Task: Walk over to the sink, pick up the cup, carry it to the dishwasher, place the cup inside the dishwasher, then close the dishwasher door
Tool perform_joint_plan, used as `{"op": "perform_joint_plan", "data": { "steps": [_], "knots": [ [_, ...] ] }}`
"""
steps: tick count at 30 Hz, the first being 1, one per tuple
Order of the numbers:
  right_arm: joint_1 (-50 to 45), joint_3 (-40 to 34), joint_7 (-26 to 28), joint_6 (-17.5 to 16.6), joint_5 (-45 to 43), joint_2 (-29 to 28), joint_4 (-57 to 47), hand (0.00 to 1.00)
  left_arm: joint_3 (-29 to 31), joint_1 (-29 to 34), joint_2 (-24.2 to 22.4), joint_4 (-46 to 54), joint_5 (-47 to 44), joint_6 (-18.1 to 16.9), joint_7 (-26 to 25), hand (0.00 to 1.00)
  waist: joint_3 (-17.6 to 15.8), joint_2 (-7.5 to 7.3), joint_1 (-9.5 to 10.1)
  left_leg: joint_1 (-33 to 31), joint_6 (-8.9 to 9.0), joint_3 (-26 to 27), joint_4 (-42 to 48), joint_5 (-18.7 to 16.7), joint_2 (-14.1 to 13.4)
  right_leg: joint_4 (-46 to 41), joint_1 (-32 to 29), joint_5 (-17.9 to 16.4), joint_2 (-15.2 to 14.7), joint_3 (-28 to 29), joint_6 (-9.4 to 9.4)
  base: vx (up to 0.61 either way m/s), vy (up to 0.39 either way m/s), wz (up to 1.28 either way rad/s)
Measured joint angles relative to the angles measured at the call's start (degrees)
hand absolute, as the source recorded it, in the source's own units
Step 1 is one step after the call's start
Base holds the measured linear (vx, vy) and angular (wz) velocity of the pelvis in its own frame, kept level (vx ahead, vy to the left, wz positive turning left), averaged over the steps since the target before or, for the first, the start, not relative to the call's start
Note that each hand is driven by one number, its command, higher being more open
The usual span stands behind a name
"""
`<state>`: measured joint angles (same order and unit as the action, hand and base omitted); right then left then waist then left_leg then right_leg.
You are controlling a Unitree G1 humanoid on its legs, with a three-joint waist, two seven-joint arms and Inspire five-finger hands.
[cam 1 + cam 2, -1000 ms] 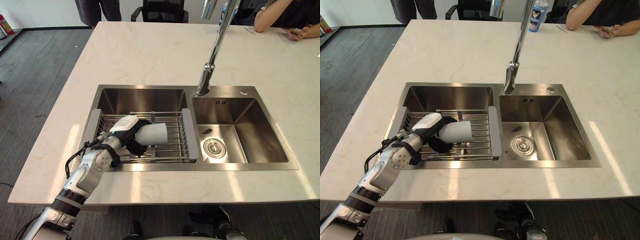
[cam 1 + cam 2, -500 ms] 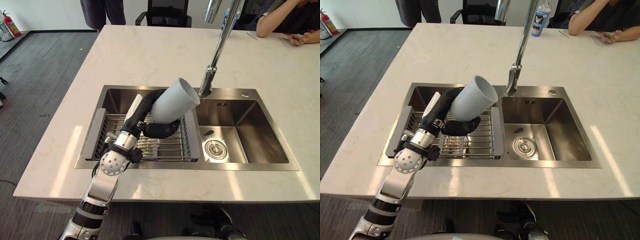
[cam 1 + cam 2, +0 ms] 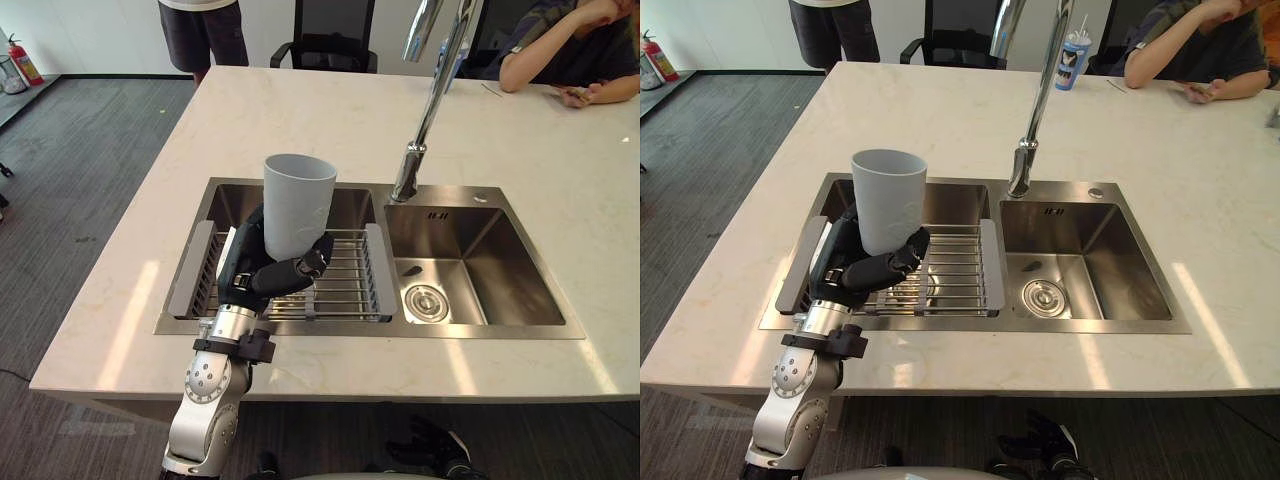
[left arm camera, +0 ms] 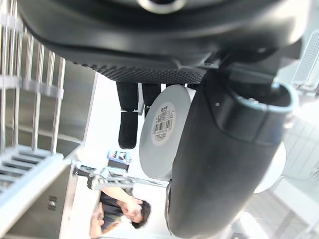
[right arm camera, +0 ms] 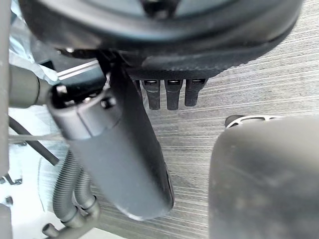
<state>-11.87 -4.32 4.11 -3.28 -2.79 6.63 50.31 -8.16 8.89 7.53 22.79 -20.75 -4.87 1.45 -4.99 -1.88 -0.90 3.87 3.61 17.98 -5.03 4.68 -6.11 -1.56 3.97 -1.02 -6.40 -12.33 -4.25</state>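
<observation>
Office kitchenette, marble island [image 3: 300,110] with steel double sink [image 3: 505,255]; office chair [image 3: 335,22], grey carpet [image 3: 80,150]

The sink [image 3: 500,330] is sitting in the counter [image 3: 300,110], with the rack [image 3: 350,280] lying across its left basin and the faucet [image 3: 406,172] standing behind the divider. The cup [image 3: 296,200] is hanging upright above the rack — gripped in the left hand [image 3: 268,274]. A person [image 3: 560,50] is sitting at the counter's far right corner.

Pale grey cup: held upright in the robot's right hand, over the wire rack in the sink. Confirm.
Wrong hand. The pale grey cup is held upright in the left hand, over the metal wire rack in the steel sink; the left eye view shows it.
</observation>
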Motion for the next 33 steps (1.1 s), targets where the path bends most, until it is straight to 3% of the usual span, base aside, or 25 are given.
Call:
{"op": "perform_joint_plan", "data": {
  "steps": [4,7,8,9,10,11,12,14,15,16,18,19,20,21,22,23,25,27,28,29,30,33],
  "knots": [
    [0.63,-0.18,-0.82,-0.03,0.05,-0.04,-0.26,0.90,-0.12,0.93,-0.27,0.38,-0.16,-1.16,0.09,0.30,-0.28,-0.34,0.15,-1.88,-0.86,2.04,3.23,-1.49,0.13,-3.53,-3.48,0.00,-1.00,2.12,-0.07,-0.10,0.067,-0.30],
    [0.43,-0.31,-1.83,0.18,0.09,0.43,-3.58,0.90,-0.02,0.95,-0.82,1.23,-0.14,-1.16,-0.29,0.30,-1.09,-1.01,0.01,-5.50,-2.90,1.80,9.32,-4.17,0.69,-11.01,-8.62,0.08,-2.93,0.72,-0.33,-0.16,0.075,-0.19],
    [0.55,-0.56,-2.17,0.12,0.09,0.61,-5.05,0.90,-0.05,0.91,-1.03,2.45,-0.10,-1.19,-0.29,0.30,-0.93,-0.53,0.07,-7.19,-4.36,1.86,10.27,-4.72,0.45,-9.28,-8.40,1.26,-3.11,0.12,-2.41,-0.20,0.066,-0.12],
    [1.18,-0.55,-2.26,0.24,0.10,0.47,-5.62,0.90,0.28,0.82,-1.42,3.26,0.00,-1.90,-0.19,0.30,-1.64,-0.79,0.18,-7.71,-5.52,2.31,10.89,-4.36,0.48,-20.31,-9.82,-5.49,-3.76,-0.62,-1.74,-0.19,0.054,0.04],
    [1.03,-0.36,-2.27,0.23,0.10,0.49,-5.86,0.90,0.34,1.01,-1.45,3.39,-0.01,-2.10,-0.27,0.30,-1.64,-0.80,0.25,-8.04,-5.82,2.01,11.19,-4.17,0.51,-26.08,-9.79,-8.45,-3.66,-0.69,-2.13,-0.16,0.009,0.14],
    [1.10,-0.17,-2.15,0.16,0.10,0.48,-5.90,0.90,0.90,1.74,-1.43,4.06,0.00,-2.16,-0.36,0.30,-1.66,-0.82,1.11,-8.67,-6.47,1.63,11.43,-3.72,0.72,-32.31,-8.02,-12.07,-2.72,-0.62,-3.68,-0.16,-0.031,0.15],
    [1.49,0.22,-2.21,0.02,0.10,0.49,-5.92,0.90,1.52,2.46,-1.48,5.01,0.02,-2.37,-0.97,0.30,-1.32,-1.29,2.24,-10.09,-7.07,1.57,11.87,-3.11,1.16,-32.71,-5.36,-13.79,-1.36,-0.83,-4.41,-0.21,-0.056,0.08],
    [3.01,0.38,-2.61,-0.24,0.09,0.76,-5.85,0.90,2.81,3.08,-1.86,6.24,0.04,-3.00,-1.97,0.30,-0.91,-2.07,3.64,-13.49,-7.30,1.75,13.08,-1.96,1.84,-24.69,-2.40,-16.12,-0.21,-1.18,-1.44,-0.20,-0.051,-0.02],
    [4.72,0.39,-3.20,-0.32,0.06,1.22,-5.65,0.90,3.64,3.09,-2.26,6.89,0.05,-3.30,-2.54,0.30,-1.31,-1.50,4.67,-16.42,-6.79,2.03,13.81,0.06,1.93,-16.97,-1.32,-17.15,1.04,-1.25,0.45,-0.25,-0.043,0.16],
    [6.91,0.40,-4.01,-0.43,-0.06,2.63,-5.10,0.90,3.63,3.46,-4.11,6.43,0.06,-3.23,-2.76,0.30,-3.80,2.63,4.65,-17.45,-6.38,-0.02,13.78,2.15,-0.16,-11.39,0.63,-13.36,4.52,-2.63,2.44,-0.27,-0.039,0.26],
    [7.18,0.46,-4.31,-0.45,-0.17,2.70,-4.73,0.90,3.14,4.45,-4.65,6.37,0.03,-3.25,-3.07,0.30,-4.52,4.14,4.68,-17.37,-5.64,-1.29,13.16,3.67,-1.19,-9.11,2.11,-11.22,6.35,-3.62,3.04,-0.31,-0.029,0.33],
    [6.92,0.75,-4.31,-0.56,-0.33,2.71,-4.71,0.90,2.76,5.27,-4.88,6.63,0.02,-3.27,-3.12,0.30,-4.70,4.68,4.57,-16.87,-4.17,-2.32,11.34,5.31,-1.67,-9.50,2.24,-10.69,7.32,-4.81,3.55,-0.33,-0.025,0.43],
    [6.73,0.66,-4.37,-0.81,-0.38,2.67,-4.72,0.90,2.29,5.61,-4.64,6.90,0.01,-3.37,-3.14,0.30,-4.68,4.60,4.38,-16.83,-1.92,-3.22,9.93,5.19,-1.49,-9.51,1.94,-10.38,7.39,-6.11,4.09,-0.32,-0.008,0.75],
    [6.03,-0.42,-4.66,-1.09,-0.41,2.61,-4.76,0.90,1.28,5.55,-3.93,7.03,-0.05,-3.41,-3.17,0.30,-5.10,3.58,4.02,-18.67,-0.72,-2.42,12.69,0.66,-1.28,-8.79,1.61,-9.50,6.37,-8.78,5.57,-0.25,0.003,0.77],
    [5.75,-1.24,-4.92,-1.10,-0.42,2.61,-4.75,0.90,0.59,5.55,-3.66,7.16,-0.09,-3.41,-3.06,0.30,-5.52,2.88,3.53,-19.82,-2.90,-1.77,16.24,-0.77,-1.25,-8.82,1.27,-9.30,5.55,-9.91,6.01,-0.35,-0.001,0.95],
    [5.01,-2.35,-5.73,-1.08,-0.42,2.86,-4.73,0.90,-0.62,5.61,-3.12,7.19,-0.10,-3.40,-2.55,0.30,-5.62,2.41,3.05,-20.77,-6.50,-0.72,25.12,-3.91,-0.97,-8.91,0.45,-8.72,3.53,-11.66,6.97,-0.27,0.003,0.75],
    [4.22,-3.05,-6.11,-1.08,-0.38,3.52,-4.83,0.90,-1.40,5.58,-3.25,7.19,-0.16,-3.43,-2.29,0.30,-5.34,2.28,2.22,-19.21,-5.65,-0.76,33.18,-8.38,-1.62,-8.81,-0.11,-7.51,2.10,-13.26,6.43,-0.19,0.043,0.61],
    [3.23,-3.92,-6.60,-1.08,-0.39,3.72,-4.98,0.90,-3.32,5.45,-3.96,6.79,-0.64,-3.47,-1.77,0.30,-3.38,4.00,0.83,-12.01,-1.94,-2.88,34.80,-14.29,-3.07,-8.36,-1.18,-5.85,0.99,-15.18,5.37,-0.15,0.153,0.53],
    [2.93,-4.25,-6.66,-1.08,-0.37,3.83,-5.22,0.90,-4.02,5.30,-4.27,6.66,-0.64,-3.47,-1.66,0.30,-2.70,4.68,0.60,-9.79,-1.01,-3.81,31.97,-14.51,-3.19,-8.42,-1.70,-5.39,1.02,-15.71,5.07,-0.10,0.210,0.50],
    [2.33,-4.47,-6.68,-1.08,-0.34,3.82,-6.20,0.90,-5.40,4.63,-4.61,6.45,-0.61,-3.48,-1.30,0.30,-1.45,6.17,0.18,-5.25,1.34,-5.85,21.90,-14.36,-2.89,-8.68,-3.53,-4.70,0.98,-16.77,4.30,-0.09,0.237,0.48],
    [2.95,-5.22,-6.60,-1.07,-0.30,3.26,-6.39,0.90,-6.18,2.99,-4.37,5.95,-0.61,-3.51,-1.14,0.30,-0.55,7.43,-0.09,-3.91,0.50,-6.79,15.12,-14.06,-2.21,-9.81,-5.93,-4.27,0.50,-17.53,3.65,-0.10,0.248,0.38],
    [3.16,-5.09,-6.00,-0.86,-0.31,0.01,-6.53,0.90,-5.77,1.45,-1.97,1.90,-0.61,-3.57,-1.42,0.30,-0.27,4.79,0.19,-3.04,-0.58,-6.09,13.15,-12.01,0.75,-10.74,-6.62,-3.06,-2.40,-16.53,2.29,-0.10,0.174,0.03]
  ]
}}
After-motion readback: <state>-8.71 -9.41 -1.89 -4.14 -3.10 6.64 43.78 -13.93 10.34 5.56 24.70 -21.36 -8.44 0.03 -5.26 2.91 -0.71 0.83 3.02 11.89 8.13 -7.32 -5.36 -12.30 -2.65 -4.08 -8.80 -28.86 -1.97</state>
